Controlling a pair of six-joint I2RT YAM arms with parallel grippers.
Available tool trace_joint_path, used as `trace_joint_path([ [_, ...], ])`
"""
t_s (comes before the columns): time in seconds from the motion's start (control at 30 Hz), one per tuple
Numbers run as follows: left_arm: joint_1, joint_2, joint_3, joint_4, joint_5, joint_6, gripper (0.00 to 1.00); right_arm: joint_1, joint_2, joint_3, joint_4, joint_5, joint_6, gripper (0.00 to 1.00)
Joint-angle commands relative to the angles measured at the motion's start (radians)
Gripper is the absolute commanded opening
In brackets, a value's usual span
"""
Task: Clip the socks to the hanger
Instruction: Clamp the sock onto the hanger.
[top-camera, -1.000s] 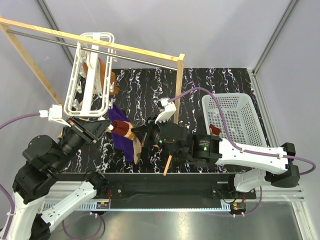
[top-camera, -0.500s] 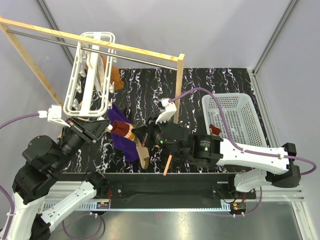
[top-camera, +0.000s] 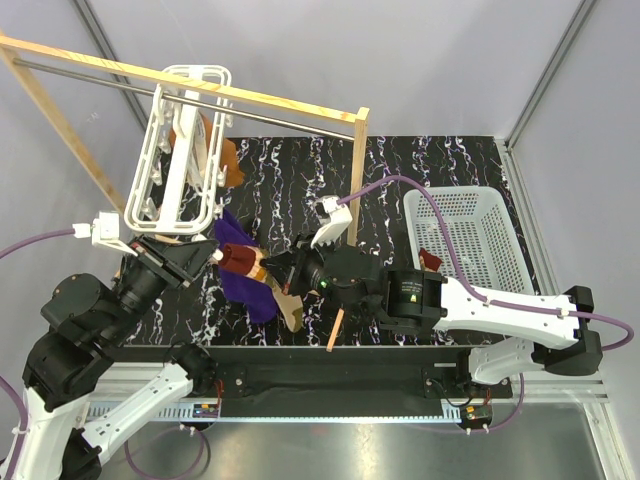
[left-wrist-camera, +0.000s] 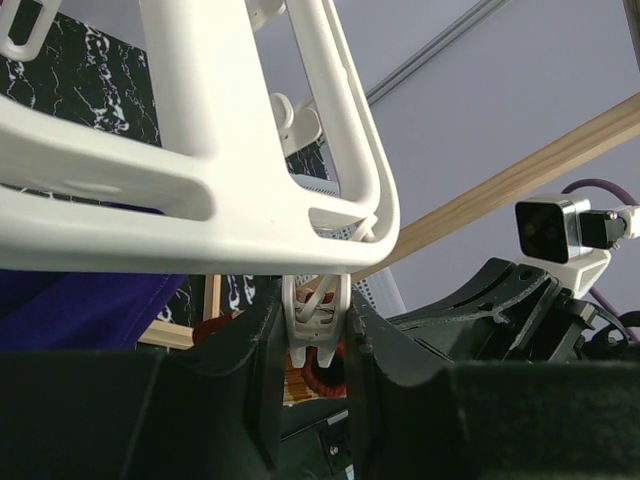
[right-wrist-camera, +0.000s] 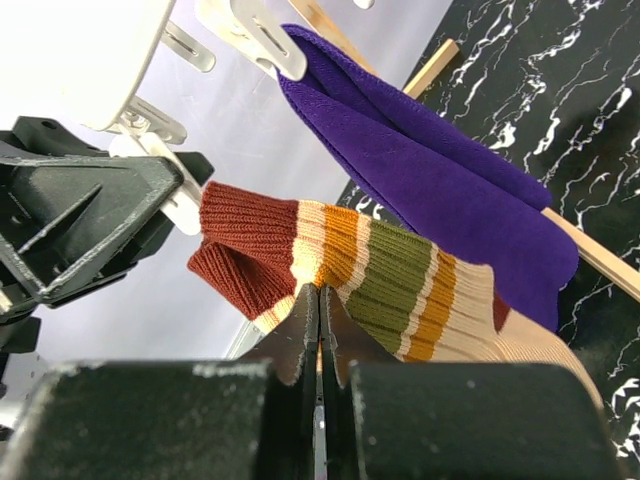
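Note:
The white hanger (top-camera: 180, 150) hangs from the rod at the left; its rails (left-wrist-camera: 200, 180) fill the left wrist view. My left gripper (left-wrist-camera: 317, 340) is shut on one dangling clip peg (left-wrist-camera: 317, 318) under the hanger's corner. My right gripper (right-wrist-camera: 319, 300) is shut on a striped sock (right-wrist-camera: 370, 265) near its maroon cuff. It holds the sock (top-camera: 248, 262) close to the left gripper (top-camera: 212, 255), and the maroon cuff (left-wrist-camera: 325, 378) shows just behind the peg. The sock's pale toe end hangs down toward the table.
A purple cloth (top-camera: 240, 292) and an orange cloth (top-camera: 228, 155) hang from other pegs. The wooden rack (top-camera: 300, 105) with its metal rod carries the hanger. At the right stands a white basket (top-camera: 470, 215) with a maroon piece (top-camera: 430, 260) inside.
The right gripper has barely moved, and the sock's pale toe end has swung a little right. The orange cloth has swung slightly right.

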Motion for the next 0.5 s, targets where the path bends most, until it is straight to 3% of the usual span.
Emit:
trace_joint_path([
  [0.0,-0.002,-0.001,-0.002,0.031,-0.008,-0.003,0.0,0.011,-0.012,0.01,0.066,-0.014,0.007,0.0],
  [0.47,-0.002,-0.006,-0.025,0.064,0.013,-0.023,0.0,0.01,0.008,0.024,0.109,-0.049,0.007,0.0],
])
